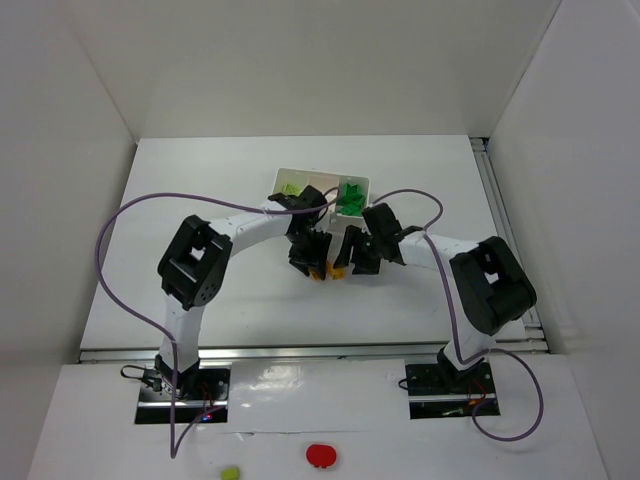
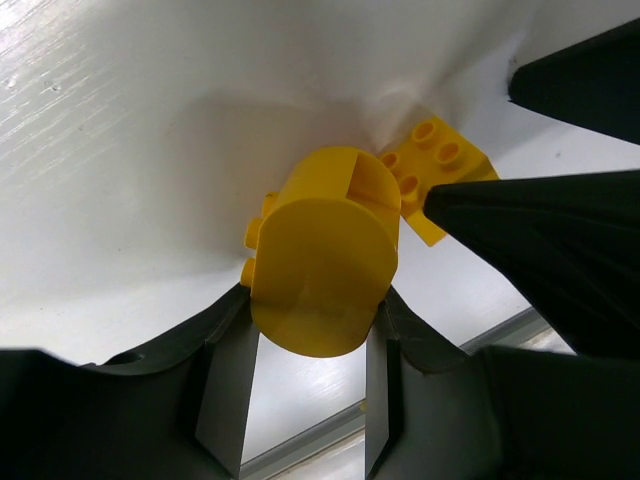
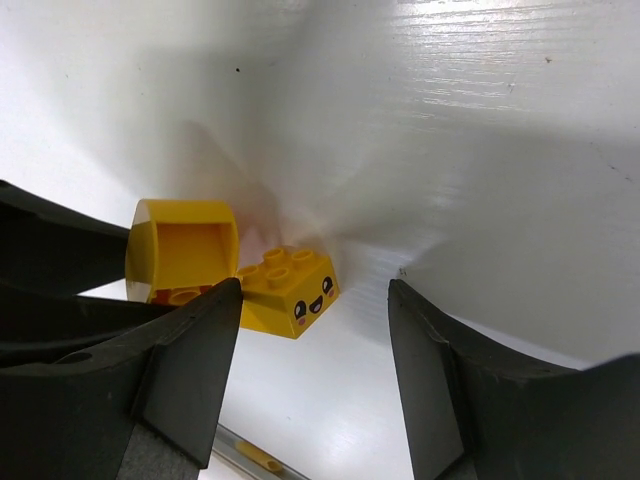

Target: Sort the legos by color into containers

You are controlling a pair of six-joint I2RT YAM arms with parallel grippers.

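My left gripper (image 2: 312,300) is shut on a rounded orange-yellow lego (image 2: 320,260), whose sides sit against both pads just above the table. A second orange-yellow lego (image 3: 290,290), with studs and a smiley face, lies right beside it. My right gripper (image 3: 315,290) is open; the face lego sits by its left fingertip (image 3: 215,310), with a wide gap to the other finger. From above, both grippers meet at the table's middle (image 1: 330,262), just in front of the white tray (image 1: 322,176). The tray holds lime legos (image 1: 290,188) on the left and dark green legos (image 1: 350,193) on the right.
White walls close in the table at the left, back and right. A metal rail (image 1: 300,353) runs along the near edge. On the base board lie a red round object (image 1: 321,455) and a small lime piece (image 1: 230,472). Purple cables loop off both arms.
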